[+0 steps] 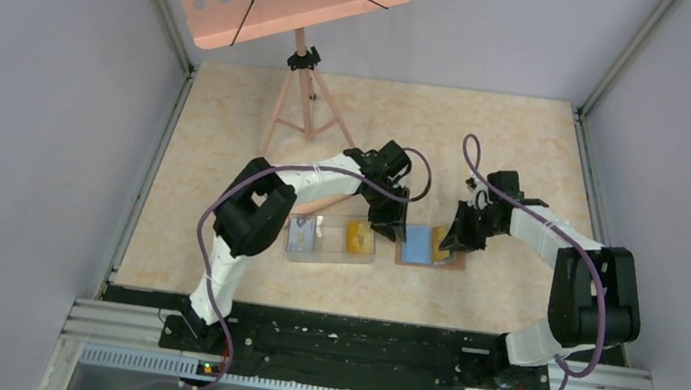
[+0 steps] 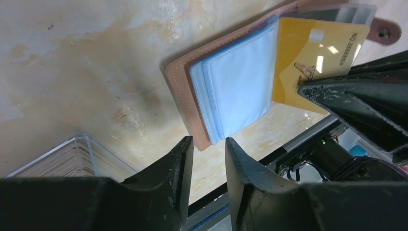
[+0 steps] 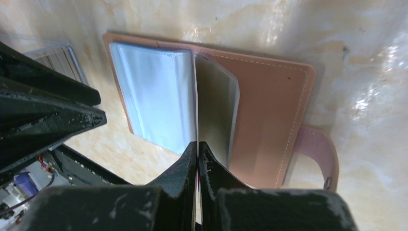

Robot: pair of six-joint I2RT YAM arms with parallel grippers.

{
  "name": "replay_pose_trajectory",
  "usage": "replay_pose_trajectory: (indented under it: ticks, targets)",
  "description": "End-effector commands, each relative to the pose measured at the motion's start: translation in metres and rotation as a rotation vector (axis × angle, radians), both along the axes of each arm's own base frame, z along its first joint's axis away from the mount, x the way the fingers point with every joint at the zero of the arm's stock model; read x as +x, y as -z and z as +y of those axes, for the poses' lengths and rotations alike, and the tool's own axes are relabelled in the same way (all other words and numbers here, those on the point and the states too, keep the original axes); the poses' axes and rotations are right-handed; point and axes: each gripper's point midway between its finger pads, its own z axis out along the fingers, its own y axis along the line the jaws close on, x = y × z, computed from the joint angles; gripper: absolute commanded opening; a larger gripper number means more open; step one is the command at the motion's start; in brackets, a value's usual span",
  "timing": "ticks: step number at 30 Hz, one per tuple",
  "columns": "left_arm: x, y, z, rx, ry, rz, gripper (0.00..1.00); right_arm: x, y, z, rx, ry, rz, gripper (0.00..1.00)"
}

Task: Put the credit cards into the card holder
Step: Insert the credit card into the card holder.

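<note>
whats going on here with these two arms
Two arms work over an open brown card holder. The right gripper is pinched shut on one plastic sleeve, seemingly holding a yellow card. The left gripper hovers open at the holder's corner. A grey-blue card and another yellow one lie in the clear tray.

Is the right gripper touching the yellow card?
Touching. The left wrist view shows the right gripper closed on the yellow card at its lower edge.
</note>
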Motion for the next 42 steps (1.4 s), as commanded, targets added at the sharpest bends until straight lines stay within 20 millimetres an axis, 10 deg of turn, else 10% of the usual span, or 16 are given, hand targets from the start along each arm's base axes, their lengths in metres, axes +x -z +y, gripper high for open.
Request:
replay_pose_trajectory:
  ticks: [1,13,22,42]
  targets:
    - [0.001,0.013,0.007,0.068,0.030,0.011,0.36,0.000,0.001,0.009,0.059,-0.015,-0.011,0.00]
    - [0.006,0.033,0.020,0.196,0.044,0.026,0.26,0.004,-0.008,0.018,0.118,-0.003,-0.023,0.00]
    - [-0.002,0.028,0.054,0.306,0.052,-0.021,0.42,0.006,-0.014,0.023,0.150,-0.019,-0.043,0.00]
    - [0.003,0.012,0.064,0.342,0.078,-0.074,0.55,-0.006,0.008,0.021,0.140,0.000,0.039,0.00]
